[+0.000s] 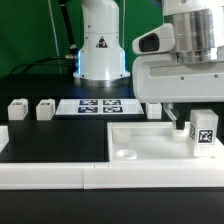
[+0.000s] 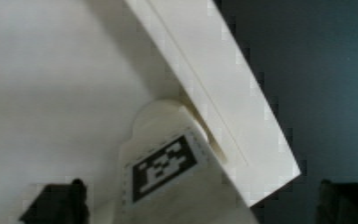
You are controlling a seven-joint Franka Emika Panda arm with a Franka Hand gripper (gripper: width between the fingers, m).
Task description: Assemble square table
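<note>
I put the job at an early stage, roughly one leg in four. The jaws stand wide apart and hold nothing. In the wrist view their two dark tips sit far out to either side, and the upright leg (image 1: 204, 131) is in the gap ahead of them, touching neither. That leg stands at a corner of the square slab (image 1: 150, 140), just below the jaws, with its tag facing outward. I cannot tell from here whether it is screwed home or only resting in its hole. The slab lies flat on the tabletop (image 1: 60, 140), beneath and beside the jaws. At the corner farther from the jaws I see an open socket (image 1: 127, 155) with nothing in it, so that corner is not yet done. Off the slab, a nearer loose leg (image 1: 155, 109) sits close to the jaws. A middle loose leg (image 1: 45, 108) and a farthest loose leg (image 1: 17, 110) sit well apart from them. As I judge it, three legs are left to fetch and fit, and perhaps the first to finish tightening.
</note>
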